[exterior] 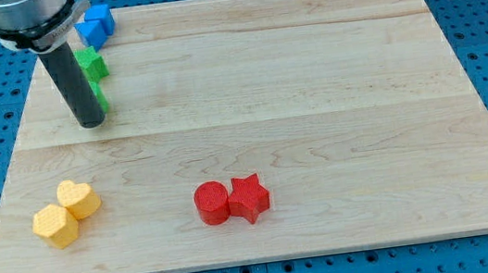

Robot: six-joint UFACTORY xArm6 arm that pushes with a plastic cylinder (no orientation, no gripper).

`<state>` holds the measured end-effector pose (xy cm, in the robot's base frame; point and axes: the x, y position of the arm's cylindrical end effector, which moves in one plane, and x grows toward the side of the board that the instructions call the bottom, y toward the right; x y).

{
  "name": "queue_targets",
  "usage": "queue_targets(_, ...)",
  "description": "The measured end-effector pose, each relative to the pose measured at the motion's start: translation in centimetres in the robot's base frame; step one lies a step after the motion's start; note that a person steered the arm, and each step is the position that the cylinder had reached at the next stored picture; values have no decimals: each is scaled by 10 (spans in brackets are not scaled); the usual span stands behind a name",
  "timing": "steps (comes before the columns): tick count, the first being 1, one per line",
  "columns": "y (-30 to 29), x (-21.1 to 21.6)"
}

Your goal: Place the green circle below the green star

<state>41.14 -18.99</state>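
A green star lies near the board's top left. Just below it a second green block, likely the green circle, shows only as a sliver behind the rod. My tip rests on the board right against that green block's lower left side. The dark rod hides most of the block and the star's left edge.
A blue block lies at the top left corner above the green star. A yellow heart and a yellow hexagon touch at the lower left. A red circle and a red star touch at the bottom middle. The wooden board has blue pegboard around it.
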Motion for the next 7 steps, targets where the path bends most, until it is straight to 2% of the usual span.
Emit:
queue_targets(1, 52, -5)
queue_targets(2, 48, -11)
queue_targets(5, -20, -11)
queue_targets(7, 17, 15)
